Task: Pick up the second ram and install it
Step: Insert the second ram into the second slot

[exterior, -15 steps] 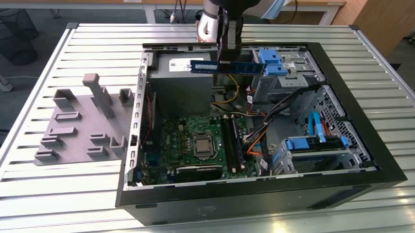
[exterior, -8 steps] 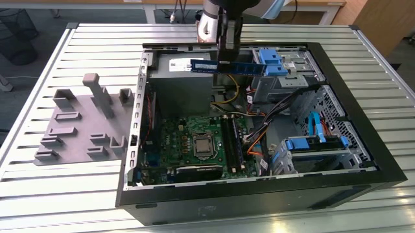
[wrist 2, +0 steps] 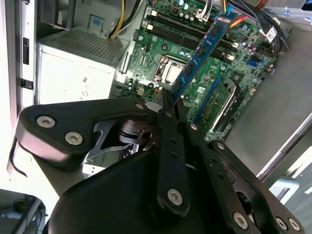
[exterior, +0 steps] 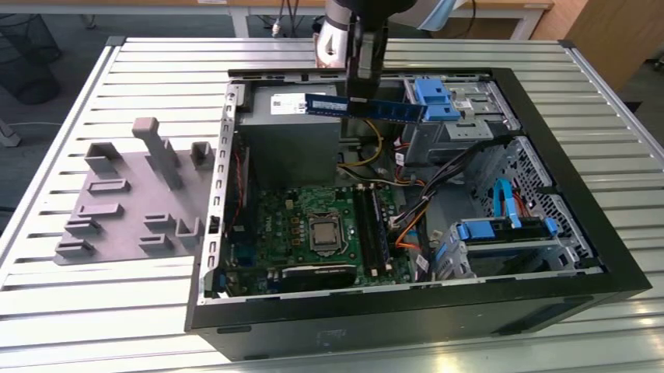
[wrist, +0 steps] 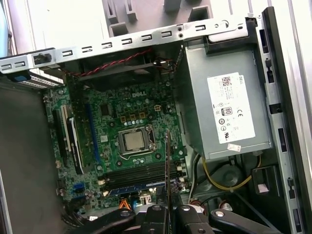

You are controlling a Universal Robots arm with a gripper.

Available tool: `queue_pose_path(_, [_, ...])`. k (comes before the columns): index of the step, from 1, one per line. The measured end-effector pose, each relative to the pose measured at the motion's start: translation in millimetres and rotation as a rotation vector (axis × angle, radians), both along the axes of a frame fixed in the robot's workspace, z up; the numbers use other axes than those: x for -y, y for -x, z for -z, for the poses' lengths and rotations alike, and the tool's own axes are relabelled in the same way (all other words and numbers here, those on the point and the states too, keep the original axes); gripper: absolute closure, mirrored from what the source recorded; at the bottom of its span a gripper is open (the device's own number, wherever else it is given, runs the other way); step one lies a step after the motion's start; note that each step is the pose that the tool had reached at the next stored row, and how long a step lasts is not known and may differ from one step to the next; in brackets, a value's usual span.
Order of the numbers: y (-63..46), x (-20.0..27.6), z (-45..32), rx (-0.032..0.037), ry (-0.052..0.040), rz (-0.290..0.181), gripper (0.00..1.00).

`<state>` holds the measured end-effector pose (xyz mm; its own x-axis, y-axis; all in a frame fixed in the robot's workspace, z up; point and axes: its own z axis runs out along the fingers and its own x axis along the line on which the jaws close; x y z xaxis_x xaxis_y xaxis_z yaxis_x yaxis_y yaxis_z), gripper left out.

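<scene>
Holding the second ram point(exterior: 394, 110) near level in mid-air, the gripper point(exterior: 363, 93) is clamped on the strip's middle, above the open PC case point(exterior: 415, 320), over the PSU point(exterior: 295, 140) & well apart from the motherboard point(exterior: 311, 225); grey holder tray point(exterior: 124, 194) sits beside case

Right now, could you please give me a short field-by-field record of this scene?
gripper: shut on the second ram
ram position: held in the air above the open computer case, not seated in any slot
motherboard: inside the case, with its black slot rails exposed
holder tray: on the table, at the exterior view's left of the case
</scene>
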<state>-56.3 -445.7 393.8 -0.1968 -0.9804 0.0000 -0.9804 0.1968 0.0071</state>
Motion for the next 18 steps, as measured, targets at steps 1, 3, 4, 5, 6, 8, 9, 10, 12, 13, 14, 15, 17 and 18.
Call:
queue_pose_path(1, [0.0,0.0,0.0,0.0,0.0,0.006,0.86])
queue_pose_path(3, [0.0,0.0,0.0,0.0,0.0001,0.017,0.86])
queue_pose_path(4, [0.0,0.0,0.1,0.0,0.0001,0.023,0.86])
queue_pose_path(5, [0.0,0.0,0.1,0.0,0.0001,0.028,0.86])
queue_pose_path(6, [0.0,0.0,0.1,0.0,0.0001,0.034,0.86])
queue_pose_path(8, [0.0,0.0,0.1,0.0,0.0001,0.045,0.86])
queue_pose_path(9, [0.0,0.0,0.1,0.0,0.0001,0.051,0.86])
queue_pose_path(10, [0.0,0.0,0.1,0.0,0.0002,0.056,0.86])
queue_pose_path(12, [0.0,0.0,0.2,0.0,0.0002,0.067,0.86])
queue_pose_path(13, [0.0,0.0,0.2,0.0,0.0002,0.072,0.86])
queue_pose_path(14, [0.0,0.0,0.2,0.0,0.0003,0.078,0.86])
queue_pose_path(15, [0.0,0.0,0.2,0.0,0.0002,0.083,0.86])
queue_pose_path(17, [0.0,0.0,0.2,0.0,0.0002,0.094,0.86])
queue_pose_path(18, [0.0,0.0,0.2,0.0,0.0003,0.1,0.86])
